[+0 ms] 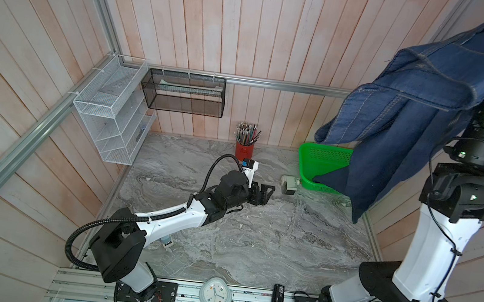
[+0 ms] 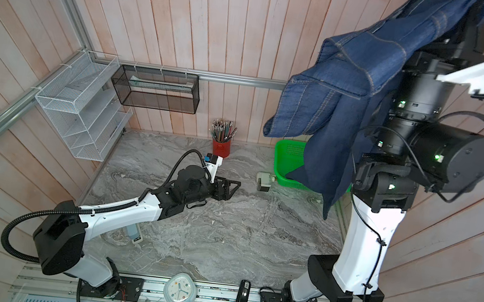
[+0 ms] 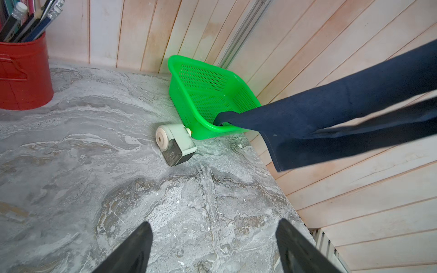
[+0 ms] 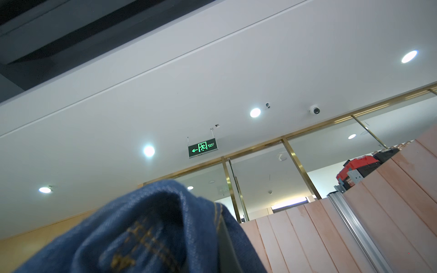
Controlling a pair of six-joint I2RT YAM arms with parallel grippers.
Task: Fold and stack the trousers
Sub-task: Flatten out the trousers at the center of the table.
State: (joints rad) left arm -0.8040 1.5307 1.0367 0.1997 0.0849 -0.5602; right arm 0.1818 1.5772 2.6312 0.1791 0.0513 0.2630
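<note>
Your left gripper is gaping wide, holding nothing; your right gripper is clenching the dark navy denim trousers. They are hanging aloft.

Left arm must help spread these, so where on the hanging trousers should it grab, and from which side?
Probably the free leg hem of the trousers, approached level from the left: it hangs partly in the green basket, facing the open left gripper.
</note>
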